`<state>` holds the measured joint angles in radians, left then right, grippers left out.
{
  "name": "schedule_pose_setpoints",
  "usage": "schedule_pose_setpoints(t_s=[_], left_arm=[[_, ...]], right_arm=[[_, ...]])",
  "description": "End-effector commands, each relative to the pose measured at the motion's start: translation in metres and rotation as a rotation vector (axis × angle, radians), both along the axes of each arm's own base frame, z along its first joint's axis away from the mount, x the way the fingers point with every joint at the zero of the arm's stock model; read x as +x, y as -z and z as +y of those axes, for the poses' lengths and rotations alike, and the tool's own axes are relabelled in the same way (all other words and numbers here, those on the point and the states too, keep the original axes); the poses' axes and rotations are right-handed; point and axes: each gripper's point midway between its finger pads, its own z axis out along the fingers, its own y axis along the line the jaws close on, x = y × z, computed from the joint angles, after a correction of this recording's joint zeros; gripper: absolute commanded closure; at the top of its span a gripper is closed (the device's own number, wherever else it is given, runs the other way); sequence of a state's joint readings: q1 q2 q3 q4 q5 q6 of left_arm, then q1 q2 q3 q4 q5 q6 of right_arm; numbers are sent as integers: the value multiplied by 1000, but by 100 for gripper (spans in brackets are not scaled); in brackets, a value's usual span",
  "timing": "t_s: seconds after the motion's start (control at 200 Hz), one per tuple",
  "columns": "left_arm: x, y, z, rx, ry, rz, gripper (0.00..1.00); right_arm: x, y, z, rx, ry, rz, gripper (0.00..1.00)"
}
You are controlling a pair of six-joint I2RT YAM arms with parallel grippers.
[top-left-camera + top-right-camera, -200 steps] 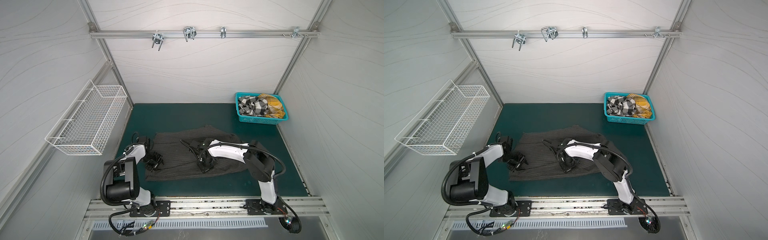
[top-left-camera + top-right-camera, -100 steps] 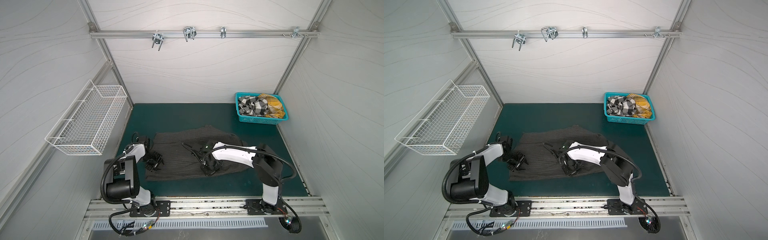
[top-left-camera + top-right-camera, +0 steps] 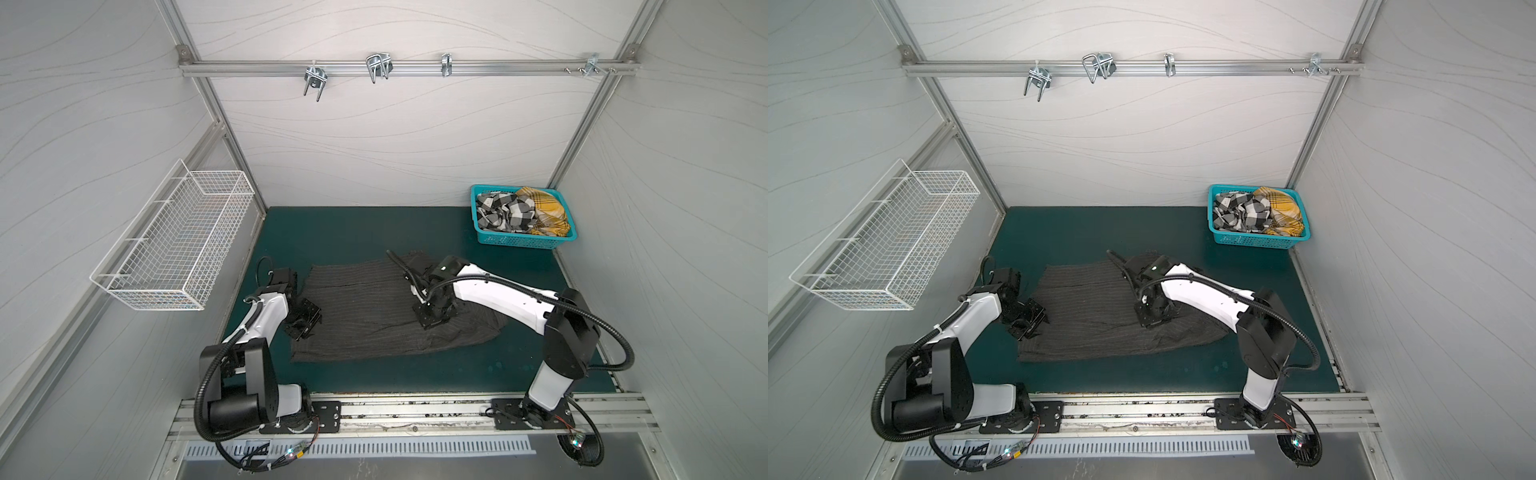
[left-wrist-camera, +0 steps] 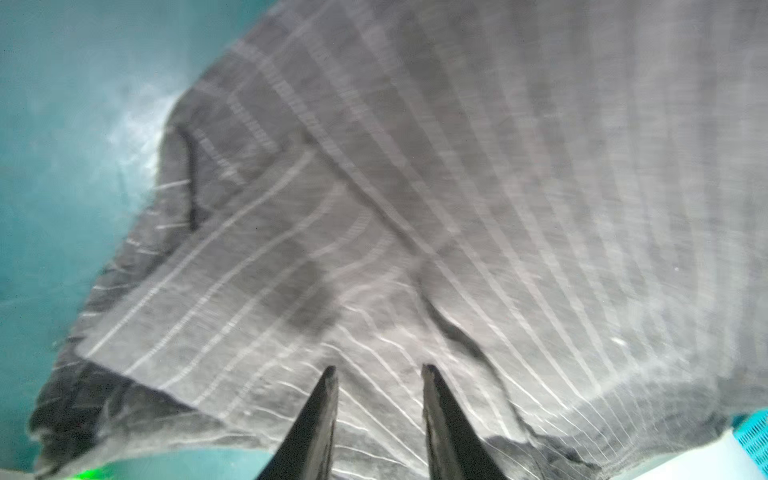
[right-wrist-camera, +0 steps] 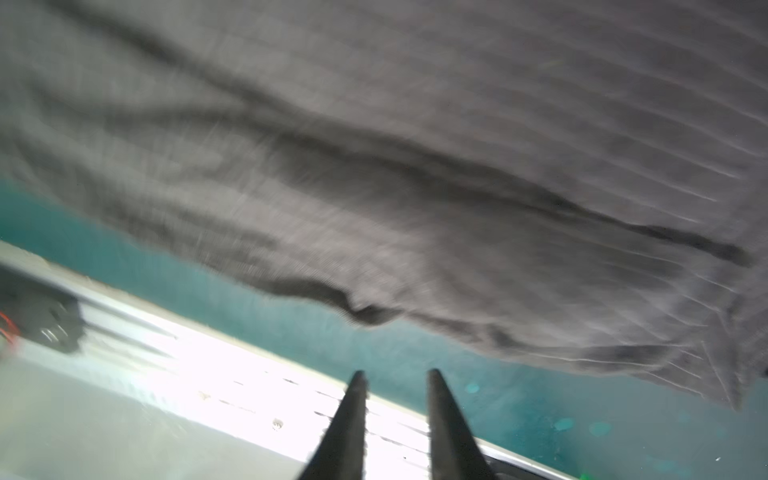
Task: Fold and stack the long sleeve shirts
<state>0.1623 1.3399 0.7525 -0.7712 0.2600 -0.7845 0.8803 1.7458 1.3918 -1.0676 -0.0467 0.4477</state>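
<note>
We had the striped shirt [image 3: 365, 320] spread flat at the middle of the mat [image 3: 332, 232], left gripper [image 4: 378, 368] at its left edge, right gripper [image 5: 395, 372] above its right half, both part open and gripping nothing, and the checked shirt [image 3: 503, 212] and yellow shirt [image 3: 544, 210] in the basket [image 3: 519, 241] at the mat's far-right corner.

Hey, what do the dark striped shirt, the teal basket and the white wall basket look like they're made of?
Dark striped shirt: soft woven cloth, matte, perhaps cotton; it wrinkles and drapes flat. Teal basket: moulded plastic, judging by its perforated wall. White wall basket: painted or coated metal wire, an open welded grid.
</note>
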Motion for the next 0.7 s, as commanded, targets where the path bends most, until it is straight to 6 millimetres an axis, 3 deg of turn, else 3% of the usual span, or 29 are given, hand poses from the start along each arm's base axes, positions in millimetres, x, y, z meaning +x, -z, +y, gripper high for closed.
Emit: schedule_pose_setpoints(t_s=[0.0,0.23,0.325,0.395,0.455,0.515,0.645,0.695], left_arm=[[14,1,-4,-25,-18,-12,70],[6,40,-4,-37,-43,93,73],[-7,50,-4,-36,-41,145,75],[-13,44,-4,-30,-34,147,75],[-3,23,-3,-23,-26,87,70],[20,-13,4,24,3,-29,62],[85,-103,19,135,84,-363,47],[103,-126,22,208,135,-419,45]], right_arm=[[1,35,-18,-31,77,110,78],[-2,83,-37,-89,145,218,80],[-8,80,-38,-80,155,240,79],[-9,62,-36,-41,155,227,74],[-4,38,-35,-9,148,179,65],[7,8,-33,24,138,95,52],[51,-53,-38,86,176,-134,34],[71,-71,-42,114,215,-219,31]])
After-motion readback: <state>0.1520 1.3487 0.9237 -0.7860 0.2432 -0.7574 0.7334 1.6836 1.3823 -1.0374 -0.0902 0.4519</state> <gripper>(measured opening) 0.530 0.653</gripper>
